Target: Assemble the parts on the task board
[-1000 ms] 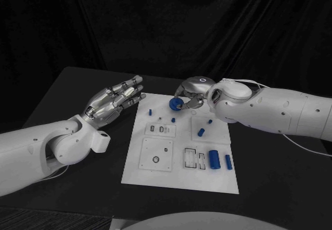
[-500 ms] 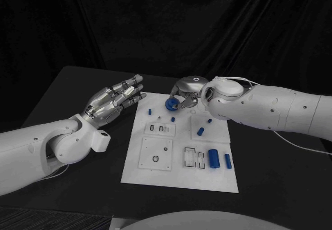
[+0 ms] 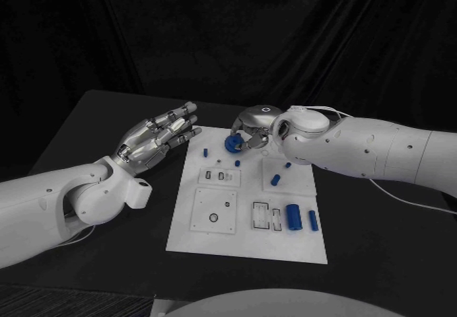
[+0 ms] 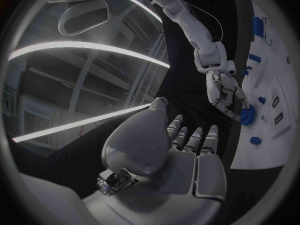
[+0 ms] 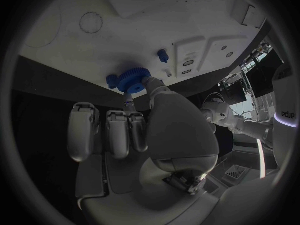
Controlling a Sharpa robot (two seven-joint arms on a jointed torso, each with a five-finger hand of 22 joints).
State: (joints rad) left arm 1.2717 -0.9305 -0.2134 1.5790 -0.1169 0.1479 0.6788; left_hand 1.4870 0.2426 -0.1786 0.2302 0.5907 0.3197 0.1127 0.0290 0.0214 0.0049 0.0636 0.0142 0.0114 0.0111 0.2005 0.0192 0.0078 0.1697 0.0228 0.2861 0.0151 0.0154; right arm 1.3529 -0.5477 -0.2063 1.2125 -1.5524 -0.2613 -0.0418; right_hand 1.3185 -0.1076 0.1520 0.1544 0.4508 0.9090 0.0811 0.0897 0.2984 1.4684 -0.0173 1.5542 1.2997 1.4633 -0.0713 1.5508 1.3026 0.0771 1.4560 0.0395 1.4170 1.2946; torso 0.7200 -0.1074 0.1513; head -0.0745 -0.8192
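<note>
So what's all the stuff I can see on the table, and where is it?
Table: one, black, under everything.
Task board: one, white, flat in the middle of the table, with outlined slots and holes.
Blue gear: one, blue, toothed, held over the board's far edge.
Small blue pegs: several, blue, standing on the board's far half.
Blue cylinder: one, blue, lying on the board's near right part, a thinner blue bar beside it.
Left hand: one, silver, fingers spread, holding nothing, at the board's far left corner.
Right hand: one, silver, pinching the blue gear.
</note>
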